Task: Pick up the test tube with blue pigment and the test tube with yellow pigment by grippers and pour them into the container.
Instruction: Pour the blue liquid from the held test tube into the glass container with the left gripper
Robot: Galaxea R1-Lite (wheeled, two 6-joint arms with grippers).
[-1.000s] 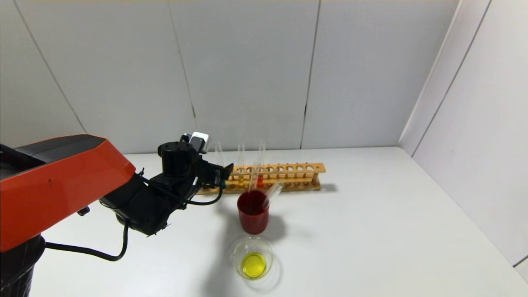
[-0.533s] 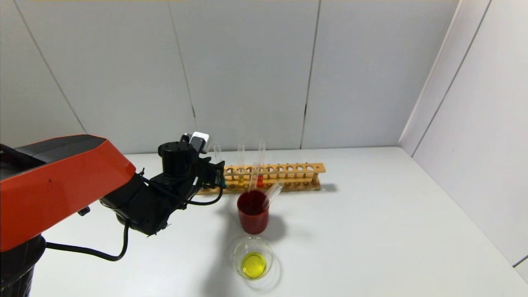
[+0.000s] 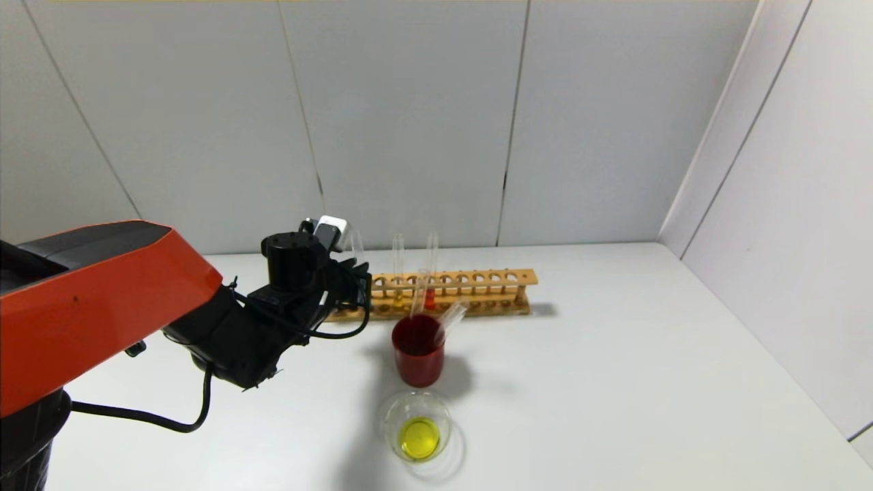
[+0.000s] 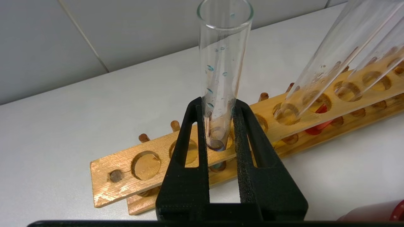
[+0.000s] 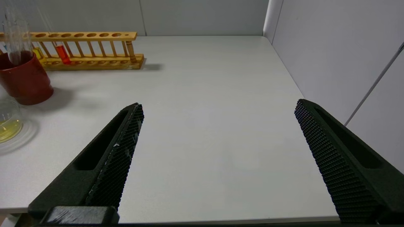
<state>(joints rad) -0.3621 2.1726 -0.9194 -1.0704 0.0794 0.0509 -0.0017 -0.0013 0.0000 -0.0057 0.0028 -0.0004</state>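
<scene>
My left gripper (image 3: pixel 359 285) (image 4: pixel 218 105) is at the left end of the wooden rack (image 3: pixel 477 278) (image 4: pixel 126 164). Its jaws are shut on the test tube with blue pigment (image 3: pixel 357 247) (image 4: pixel 222 63). This tube stands upright in a rack hole, with blue droplets on its wall and a teal tip under the top board. The container (image 3: pixel 417 427) (image 5: pixel 8 121), a squat clear beaker, holds lemon-yellow liquid at the table's front. The test tube with yellow pigment is the yellow-tipped one in the rack. My right gripper (image 5: pixel 217 107) is open and empty over the table's near right part, outside the head view.
A red cup (image 3: pixel 417 354) (image 5: pixel 26 80) with two empty tubes stands between rack and beaker. A yellow-tipped tube (image 3: pixel 398 269) (image 5: pixel 38 53) and an orange-red tipped tube (image 3: pixel 431 269) (image 5: pixel 63 54) stand in the rack. Walls close the back and right.
My left gripper has closed on the blue tube at the rack. The tube's teal tip is now hidden behind the gripper in the head view.
</scene>
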